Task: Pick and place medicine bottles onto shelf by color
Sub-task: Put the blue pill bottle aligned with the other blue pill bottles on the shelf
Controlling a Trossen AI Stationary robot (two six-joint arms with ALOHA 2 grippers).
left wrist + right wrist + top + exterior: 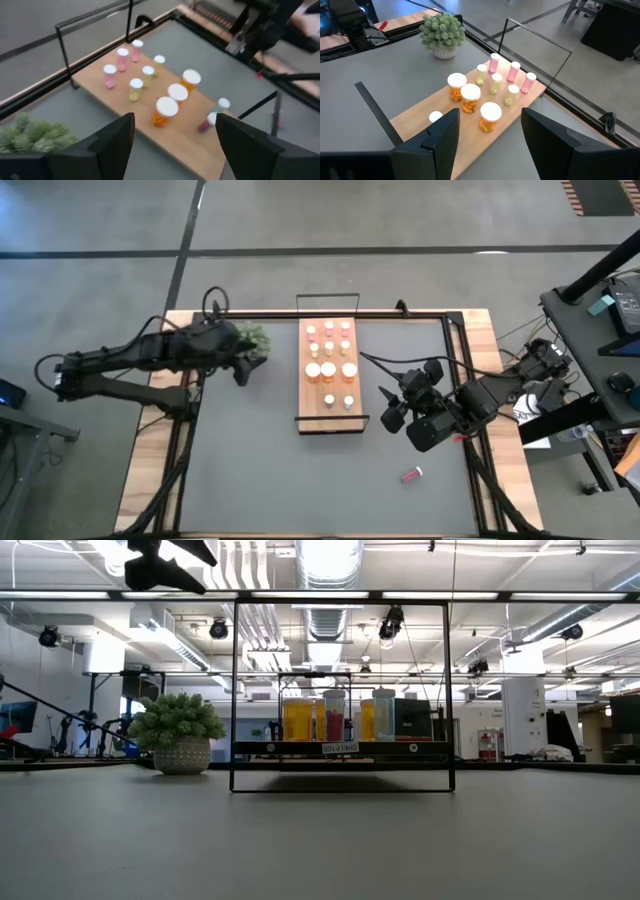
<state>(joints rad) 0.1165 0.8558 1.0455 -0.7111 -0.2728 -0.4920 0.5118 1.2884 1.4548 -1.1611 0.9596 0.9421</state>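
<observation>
My right gripper (392, 408) hovers empty, fingers apart, beside the long light-wood shelf (306, 406), where white-capped medicine bottles (328, 369) stand. One pink bottle (412, 475) lies on the grey table (280, 480). My left gripper (243, 370) waits spread wide.

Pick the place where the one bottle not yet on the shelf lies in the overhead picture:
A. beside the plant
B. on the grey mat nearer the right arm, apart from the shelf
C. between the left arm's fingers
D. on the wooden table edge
B: the stray pink bottle lies on its side on the grey mat, past the right gripper, well clear of the shelf.
</observation>
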